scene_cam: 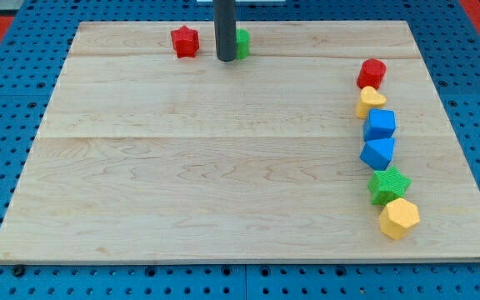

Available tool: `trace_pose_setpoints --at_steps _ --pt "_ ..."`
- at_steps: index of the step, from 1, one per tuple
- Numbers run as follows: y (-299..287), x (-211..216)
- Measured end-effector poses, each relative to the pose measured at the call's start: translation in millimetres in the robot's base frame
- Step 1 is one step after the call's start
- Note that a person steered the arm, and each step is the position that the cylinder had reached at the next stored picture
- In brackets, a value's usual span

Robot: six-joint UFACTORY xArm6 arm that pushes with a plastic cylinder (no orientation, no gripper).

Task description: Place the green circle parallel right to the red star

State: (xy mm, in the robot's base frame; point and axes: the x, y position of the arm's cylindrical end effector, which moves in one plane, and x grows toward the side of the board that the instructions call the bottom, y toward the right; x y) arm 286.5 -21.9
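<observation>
The red star [185, 41] lies near the view's top edge of the wooden board [207, 158], left of centre. The green circle [242, 43] lies to its right at about the same height, partly hidden behind my rod. My tip [225, 59] rests on the board between the two blocks, touching or nearly touching the green circle's left side and a small gap right of the red star.
A column of blocks runs down the view's right side: a red round block [372, 73], a yellow heart [371, 102], a blue cube [381, 124], a blue block [378, 152], a green star [388, 184], a yellow hexagon [399, 218]. Blue pegboard surrounds the board.
</observation>
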Motion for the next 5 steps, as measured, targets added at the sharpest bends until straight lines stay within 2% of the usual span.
trace_pose_setpoints --at_steps 1,3,4,5 --pt "4.3 6.8" --pt "252.2 -36.2" --pt "319.1 -0.5" --pt "273.6 75.6"
